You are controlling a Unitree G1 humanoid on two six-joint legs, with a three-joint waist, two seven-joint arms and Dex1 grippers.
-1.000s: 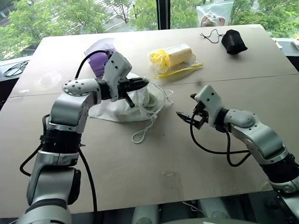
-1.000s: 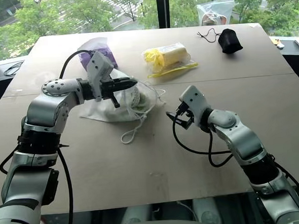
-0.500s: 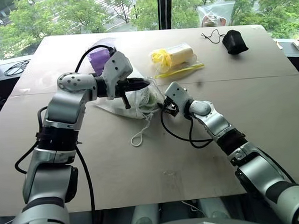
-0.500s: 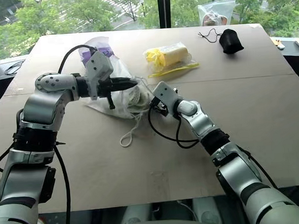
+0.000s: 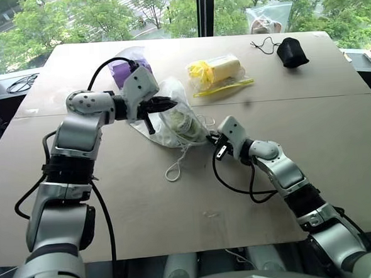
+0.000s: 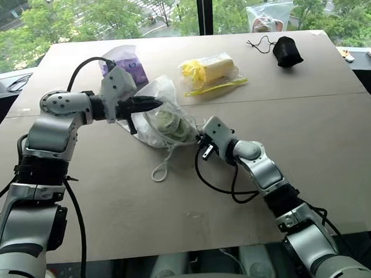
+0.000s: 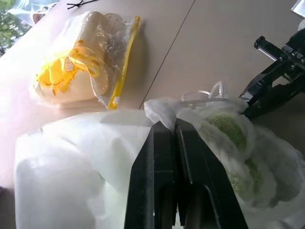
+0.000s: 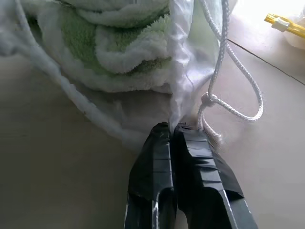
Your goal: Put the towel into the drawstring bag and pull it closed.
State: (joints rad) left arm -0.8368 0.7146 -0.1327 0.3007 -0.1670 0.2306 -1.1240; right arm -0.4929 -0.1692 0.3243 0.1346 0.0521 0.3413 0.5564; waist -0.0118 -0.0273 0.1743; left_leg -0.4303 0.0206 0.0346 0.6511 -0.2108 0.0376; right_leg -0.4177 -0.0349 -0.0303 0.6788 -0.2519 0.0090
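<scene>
Left tool [image 5: 171, 103] and right tool [image 8: 172, 128] are both clenched on the drawstring bag [image 5: 171, 118] at frame center, the towel [image 8: 112, 43] inside.

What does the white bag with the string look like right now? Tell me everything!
The drawstring bag is thin, see-through white fabric, crumpled and lifted partly off the table. The green towel shows through it, tucked inside. White cords hang from it, and one loop lies on the table. The left gripper pinches its top fabric, and the right gripper is shut on its edge beside a knot.
</scene>
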